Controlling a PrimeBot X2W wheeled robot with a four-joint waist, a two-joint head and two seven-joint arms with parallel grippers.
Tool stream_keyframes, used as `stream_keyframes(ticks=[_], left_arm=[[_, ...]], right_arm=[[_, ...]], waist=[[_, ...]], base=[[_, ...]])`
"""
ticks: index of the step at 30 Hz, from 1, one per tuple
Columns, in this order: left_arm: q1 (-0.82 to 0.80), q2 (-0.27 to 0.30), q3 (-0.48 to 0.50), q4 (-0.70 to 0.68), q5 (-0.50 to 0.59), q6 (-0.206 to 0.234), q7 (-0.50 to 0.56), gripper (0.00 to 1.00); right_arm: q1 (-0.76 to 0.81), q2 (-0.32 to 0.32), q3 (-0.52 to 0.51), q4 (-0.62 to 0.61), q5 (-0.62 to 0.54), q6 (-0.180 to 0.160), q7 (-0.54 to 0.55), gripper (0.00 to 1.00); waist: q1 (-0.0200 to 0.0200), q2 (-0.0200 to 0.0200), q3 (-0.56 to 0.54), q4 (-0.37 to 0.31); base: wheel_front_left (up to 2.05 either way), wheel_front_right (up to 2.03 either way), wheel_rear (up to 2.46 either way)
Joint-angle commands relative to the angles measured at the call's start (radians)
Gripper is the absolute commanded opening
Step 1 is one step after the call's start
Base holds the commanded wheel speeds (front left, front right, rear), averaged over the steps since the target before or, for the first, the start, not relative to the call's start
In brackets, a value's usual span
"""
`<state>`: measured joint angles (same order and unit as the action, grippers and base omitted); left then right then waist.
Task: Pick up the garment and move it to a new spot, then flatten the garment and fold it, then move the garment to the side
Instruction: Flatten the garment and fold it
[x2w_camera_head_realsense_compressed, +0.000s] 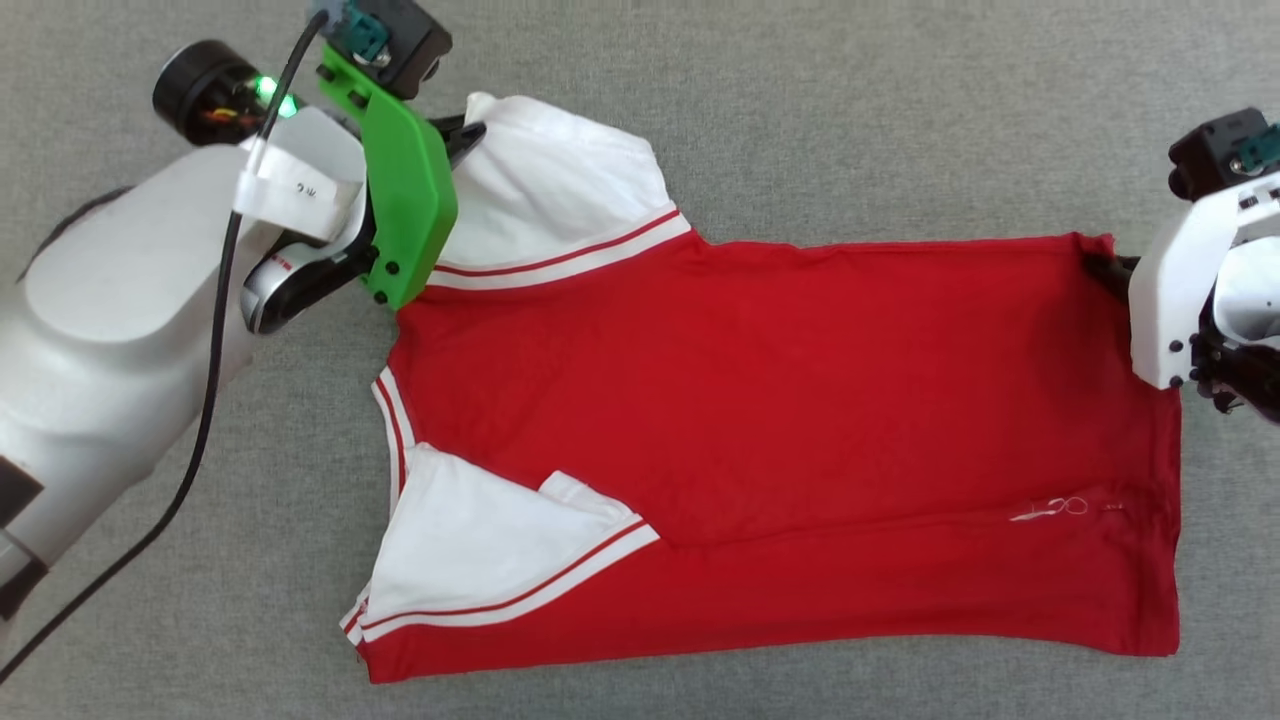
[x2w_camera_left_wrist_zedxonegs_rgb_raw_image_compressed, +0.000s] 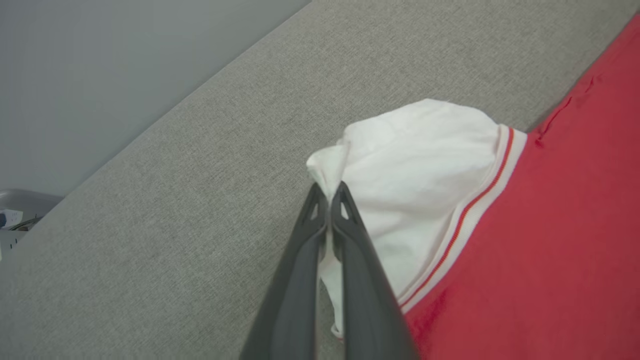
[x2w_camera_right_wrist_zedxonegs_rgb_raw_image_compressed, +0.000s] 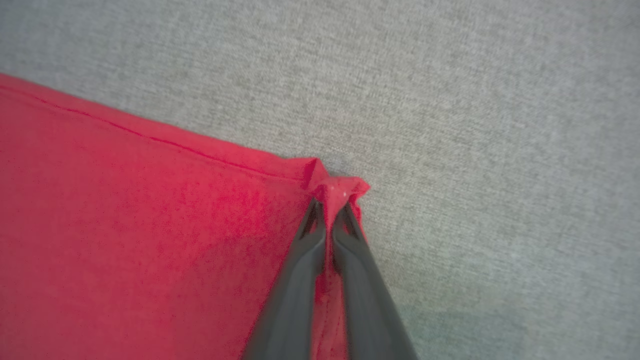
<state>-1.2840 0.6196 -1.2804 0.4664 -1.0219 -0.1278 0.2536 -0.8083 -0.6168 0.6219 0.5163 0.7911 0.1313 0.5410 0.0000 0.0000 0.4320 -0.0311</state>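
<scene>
Head view: red T-shirt (x2w_camera_head_realsense_compressed: 780, 400) lies spread on grey surface (x2w_camera_head_realsense_compressed: 800, 120); left gripper (x2w_camera_head_realsense_compressed: 470, 133), at 11 o'clock, clenches the white sleeve tip (x2w_camera_head_realsense_compressed: 490, 110), right gripper (x2w_camera_head_realsense_compressed: 1104, 268), at 3 o'clock, the hem corner (x2w_camera_head_realsense_compressed: 1095, 245). Unequal pulls could slip these thin pinches.

Red shirt (x2w_camera_head_realsense_compressed: 760, 400) with white sleeves and red-and-white striped trim is lying spread out, mostly flat, stretching lengthwise between the two grippers. Collar end is sitting at the left gripper (x2w_camera_left_wrist_zedxonegs_rgb_raw_image_compressed: 329, 187), hem end at the right gripper (x2w_camera_right_wrist_zedxonegs_rgb_raw_image_compressed: 327, 202). The far sleeve's tip is bunching up, pinched between the left gripper's fingers. The far hem corner is puckering, pinched between the right gripper's fingers. The far edge is running nearly straight from the right gripper to the far sleeve. On the side away from both grippers, the long edge is lying folded over the body, with the other sleeve lying flat on top.
</scene>
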Motion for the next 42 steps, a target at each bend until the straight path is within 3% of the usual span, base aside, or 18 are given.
stream_keyframes(ticks=[1, 9, 18, 32, 42], left_arm=[[0.030, 0.008, 0.001, 0.002, -0.004, -0.003, -0.013, 0.00], [0.139, 0.036, 0.002, -0.025, -0.021, 0.001, -0.076, 0.00], [0.301, 0.119, 0.002, -0.158, -0.032, 0.073, -0.100, 0.00], [0.621, 0.227, 0.001, -0.346, -0.124, 0.215, -0.146, 0.00], [0.756, 0.185, 0.000, -0.302, -0.137, 0.236, -0.163, 0.00]], right_arm=[[0.030, 0.005, 0.014, 0.013, 0.015, -0.001, -0.035, 0.00], [0.112, -0.029, 0.025, -0.024, 0.058, -0.001, -0.235, 0.00], [0.255, -0.071, 0.017, -0.080, 0.097, -0.001, -0.346, 0.00], [0.514, -0.078, -0.009, -0.178, 0.125, -0.001, -0.384, 0.00], [0.598, -0.042, -0.036, -0.146, 0.123, -0.001, -0.358, 0.00]], waist=[[0.0000, 0.0000, -0.040, -0.009], [0.0000, 0.0000, -0.174, -0.010], [0.0000, 0.0000, -0.282, 0.001], [0.0000, 0.0000, -0.364, 0.009], [0.0000, 0.0000, -0.343, 0.013]], base=[[0.00, 0.00, 0.00], [0.00, 0.00, 0.00], [0.00, 0.00, 0.00], [0.00, 0.00, 0.00], [0.00, 0.00, 0.00]])
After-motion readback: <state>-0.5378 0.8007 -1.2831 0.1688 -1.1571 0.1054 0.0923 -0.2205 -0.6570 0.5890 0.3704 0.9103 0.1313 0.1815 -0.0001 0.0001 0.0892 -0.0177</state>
